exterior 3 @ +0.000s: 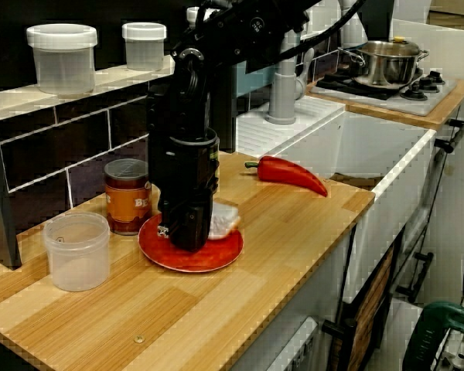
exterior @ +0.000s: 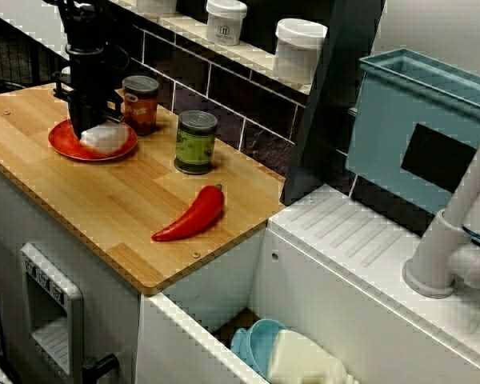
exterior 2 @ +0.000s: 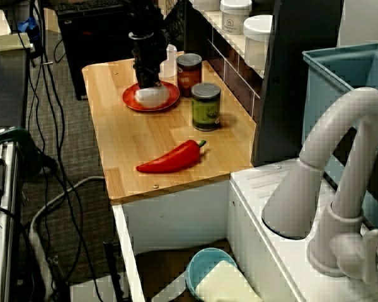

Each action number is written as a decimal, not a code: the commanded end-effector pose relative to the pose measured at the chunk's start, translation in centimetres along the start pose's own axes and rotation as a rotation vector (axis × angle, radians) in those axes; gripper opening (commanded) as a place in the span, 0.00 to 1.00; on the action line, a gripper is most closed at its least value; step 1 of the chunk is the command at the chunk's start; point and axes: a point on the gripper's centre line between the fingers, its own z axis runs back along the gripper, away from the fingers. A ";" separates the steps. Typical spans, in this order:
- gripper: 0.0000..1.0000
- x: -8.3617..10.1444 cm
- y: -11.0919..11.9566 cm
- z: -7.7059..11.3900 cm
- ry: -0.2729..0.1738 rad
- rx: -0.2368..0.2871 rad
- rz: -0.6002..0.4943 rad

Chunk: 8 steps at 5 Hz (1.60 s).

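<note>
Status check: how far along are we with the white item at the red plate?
Done: the white lump lies on the red plate. In hand: the tool stands low over it, touching or nearly so; whether its jaws grip cannot be told. Left: the tool is not yet clear of the plate.

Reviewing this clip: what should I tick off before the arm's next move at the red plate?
1. Position: end effector down at the red plate: ok.
2. Grip on the white item: cannot tell, fingertips hidden.
3. White item lies on the plate, inside its rim: ok.
4. Clearance: orange can upright but close behind the plate: not ok, tight.
5. Green can and red pepper stand apart from the plate: ok.
</note>
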 end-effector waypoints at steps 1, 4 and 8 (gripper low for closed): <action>0.00 -0.1 -1.5 2.2 -0.032 0.000 0.000; 0.00 -0.1 -3.0 3.4 -0.003 -0.019 -0.021; 0.00 -1.0 -3.7 3.9 0.029 -0.039 -0.026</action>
